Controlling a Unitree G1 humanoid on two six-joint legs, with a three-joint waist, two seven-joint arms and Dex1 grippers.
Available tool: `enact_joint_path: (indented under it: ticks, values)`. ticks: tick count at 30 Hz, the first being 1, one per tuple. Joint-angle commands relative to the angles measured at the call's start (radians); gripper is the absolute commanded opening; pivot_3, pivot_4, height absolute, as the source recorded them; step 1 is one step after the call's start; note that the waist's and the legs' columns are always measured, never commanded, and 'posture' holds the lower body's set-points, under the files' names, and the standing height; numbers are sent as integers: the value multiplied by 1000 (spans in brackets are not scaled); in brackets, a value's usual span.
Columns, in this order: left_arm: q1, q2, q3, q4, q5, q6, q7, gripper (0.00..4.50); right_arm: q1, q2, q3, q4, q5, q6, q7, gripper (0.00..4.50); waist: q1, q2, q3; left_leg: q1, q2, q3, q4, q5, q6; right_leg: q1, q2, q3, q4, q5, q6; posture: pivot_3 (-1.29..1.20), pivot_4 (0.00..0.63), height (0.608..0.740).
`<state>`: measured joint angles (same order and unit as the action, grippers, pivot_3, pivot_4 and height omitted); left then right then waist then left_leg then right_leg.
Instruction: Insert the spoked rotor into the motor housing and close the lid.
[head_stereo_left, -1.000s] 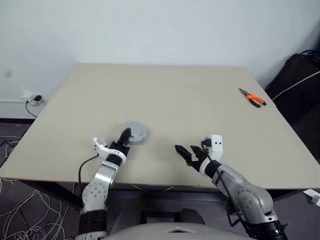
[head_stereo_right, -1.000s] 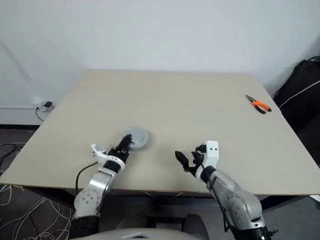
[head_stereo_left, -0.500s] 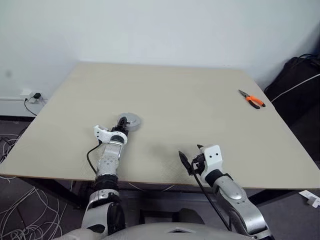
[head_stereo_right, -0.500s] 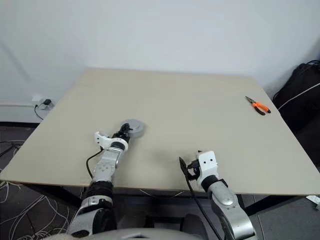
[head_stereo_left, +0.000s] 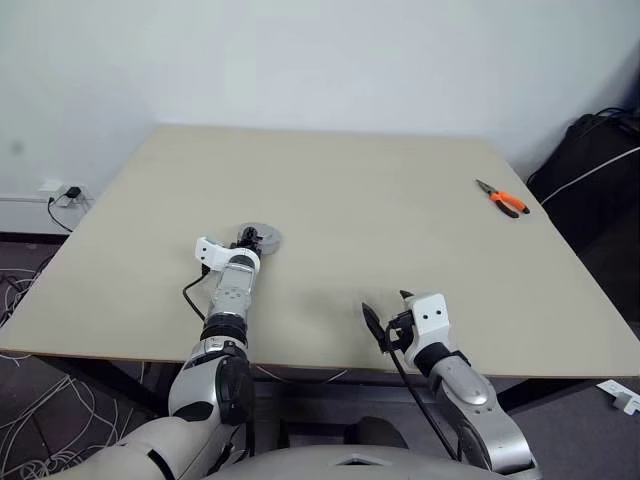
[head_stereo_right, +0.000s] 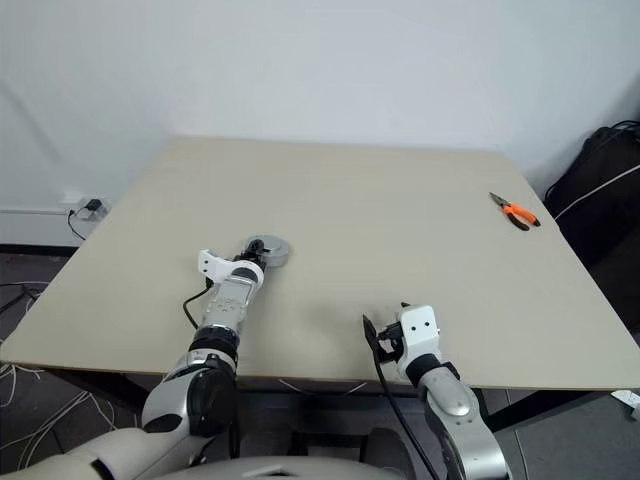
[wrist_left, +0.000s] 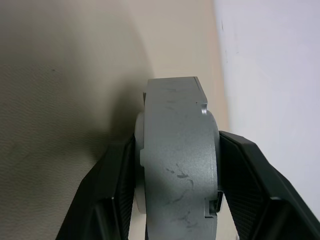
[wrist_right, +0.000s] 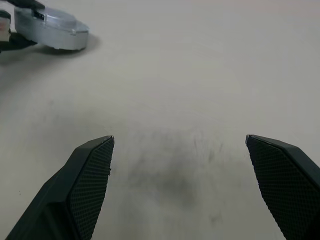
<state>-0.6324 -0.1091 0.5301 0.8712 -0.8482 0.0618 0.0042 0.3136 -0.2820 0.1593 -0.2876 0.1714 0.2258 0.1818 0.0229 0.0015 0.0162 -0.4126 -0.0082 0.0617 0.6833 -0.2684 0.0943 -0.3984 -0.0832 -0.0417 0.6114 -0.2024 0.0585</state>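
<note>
Left gripper (wrist_left: 175, 200) clamped across grey round motor housing (head_stereo_left: 262, 238), lid apparently already on, at desk (head_stereo_left: 400, 200) left-centre. Right gripper (wrist_right: 187, 185) wide apart, empty, near front edge. Risk: assembly slipping sideways from shallow pinch; orange pliers (head_stereo_left: 505, 198) well apart.

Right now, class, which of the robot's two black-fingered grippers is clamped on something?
The left gripper: its fingers squeeze the round grey metal motor assembly. The right gripper gapes empty.

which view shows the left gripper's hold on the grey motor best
The left wrist view: the left gripper has both fingers clamped on the motor housing's sides. Head views show it small on the table; right wrist view, distant.
</note>
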Motion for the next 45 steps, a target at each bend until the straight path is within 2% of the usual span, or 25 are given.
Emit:
enact_joint_path:
  ticks: [1,8,17,20,23,25,30,38,41,43,45]
  values:
    - [39,-17,-7,-51,41,24,51,2117,-10,11,-16,-34,-10,0,9,4500,-2,1,-1,0,0,0,0,0,0,0,0,0,0,0,0,0,0,740]
    - [165,-48,-1,-212,54,87,123,4412,-22,28,-16,-24,-26,12,20,4500,-12,5,-11,1,0,0,-1,-1,0,0,-7,0,1,0,-1,0,0,740]
    - [368,-70,-30,-499,41,225,205,4463,-26,39,-23,-23,-31,33,34,4500,-42,6,-15,4,1,-1,-2,-1,0,0,-6,1,3,1,-2,0,0,740]
    - [485,-18,-149,-624,107,330,149,4463,-24,47,-23,-24,-33,32,37,4500,-43,8,-17,4,1,-2,-2,-1,-1,-1,-6,2,3,1,-2,0,0,740]
    - [597,76,-330,-742,250,327,27,4463,-21,61,-26,-26,-37,21,30,4500,-40,12,-20,5,-1,0,-5,-1,-1,0,-9,3,1,1,-3,0,0,740]
    - [657,122,-425,-803,358,263,-31,4463,-20,72,-31,-28,-45,10,20,4500,-34,13,-20,5,-2,0,-5,-1,-1,0,-10,3,1,1,-3,0,0,740]
    - [770,199,-618,-872,666,-47,-96,4463,-3,117,-65,-22,-88,-62,-50,4500,-24,14,-19,0,-2,0,-6,-1,-1,-6,-12,3,2,1,-3,0,0,740]
    - [825,226,-700,-820,936,-418,-57,4463,81,164,-136,52,-247,-329,-236,4500,-1,17,-19,-1,-2,2,-20,1,-5,-15,-13,5,2,0,-6,0,0,740]
    - [833,211,-692,-788,1012,-478,21,4463,122,184,-161,87,-301,-413,-305,4500,2,20,-21,-1,-1,2,-22,1,-6,-16,-12,4,2,-3,-9,0,0,740]
    - [837,195,-684,-773,1025,-488,49,4463,133,188,-167,106,-349,-456,-346,4500,2,20,-21,-1,-1,2,-22,1,-6,-16,-11,4,2,-4,-9,0,0,740]
    - [841,183,-681,-761,1017,-487,54,4463,150,194,-172,115,-334,-464,-338,4500,2,20,-21,-1,-1,2,-22,1,-6,-16,-11,3,2,-4,-8,0,0,740]
